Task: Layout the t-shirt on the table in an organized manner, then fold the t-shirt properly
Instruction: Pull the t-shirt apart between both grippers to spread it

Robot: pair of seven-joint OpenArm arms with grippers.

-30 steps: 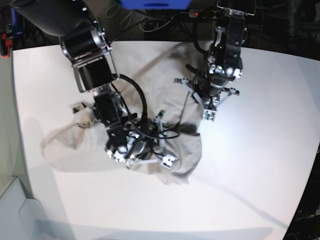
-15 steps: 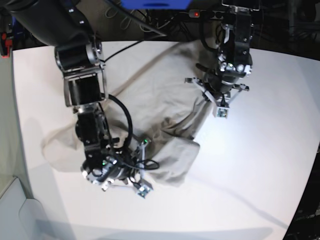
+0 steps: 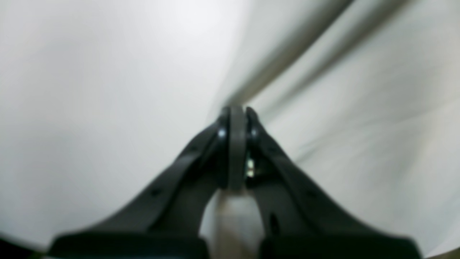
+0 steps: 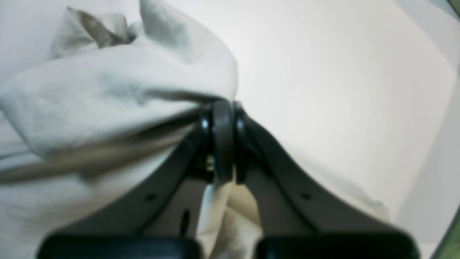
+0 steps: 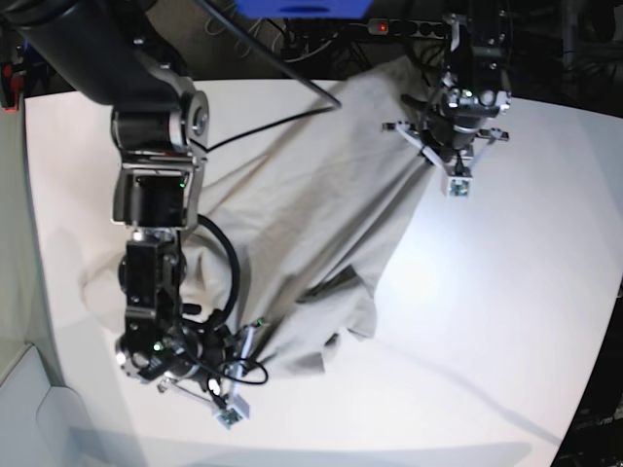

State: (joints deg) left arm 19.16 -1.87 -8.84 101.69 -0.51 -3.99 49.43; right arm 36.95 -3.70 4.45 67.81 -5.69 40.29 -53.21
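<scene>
The beige t-shirt [image 5: 311,224] is lying stretched in a diagonal band across the white surface [image 5: 506,292], from near left to far right. The base view is showing the whole span; the wrist views are showing only close-ups. The right gripper [image 4: 222,118], near left in the base view, has its jaws clamped on a bunched fold. The left gripper [image 3: 235,122], at the far right, is pinching a taut cloth edge.

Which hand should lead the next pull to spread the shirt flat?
Probably the right hand: it is shut on the t-shirt beside the bunched near end. The left hand, also shut on cloth, already holds its end stretched at the far table edge.
</scene>
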